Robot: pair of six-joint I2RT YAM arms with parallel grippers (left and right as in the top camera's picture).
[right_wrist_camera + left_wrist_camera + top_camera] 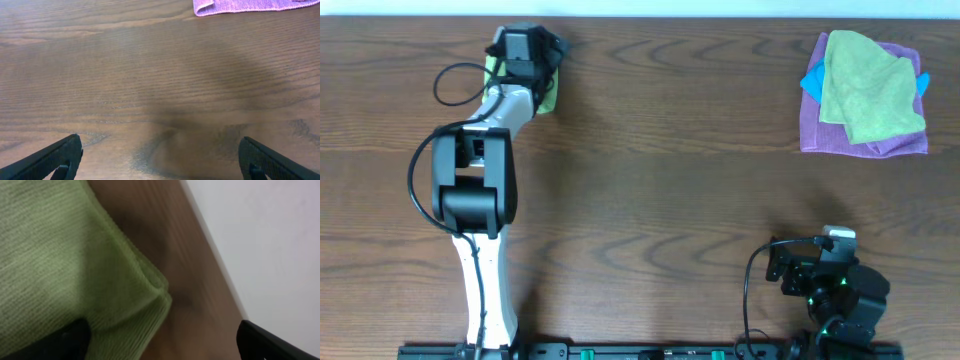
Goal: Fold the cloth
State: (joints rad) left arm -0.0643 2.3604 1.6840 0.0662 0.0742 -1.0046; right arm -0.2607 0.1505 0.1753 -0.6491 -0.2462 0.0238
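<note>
Cloth, bright lime green, lies in the upper left of the overhead view, close to the far edge of the brown tabletop. Most of it is hidden under the left arm, and only small green bits peek out on each side of the arm. In the left wrist view the cloth fills the left side of the frame, and at its corner the edge looks doubled over in two layers. The left jaws are wide apart and hold nothing. One dark finger sits at the lower left in front of the cloth, and I cannot tell if it touches it. The other finger is at the lower right, near the tabletop edge and a white area. The right jaws are wide apart too and hold nothing. Their fingers show at the bottom corners of the right wrist view, above the wood. The right arm sits at the lower right of the overhead view, well apart from the cloth. In the upper right of that view a dull yellow-green cloth lies on a purple cloth, with something blue sticking out from under.
</note>
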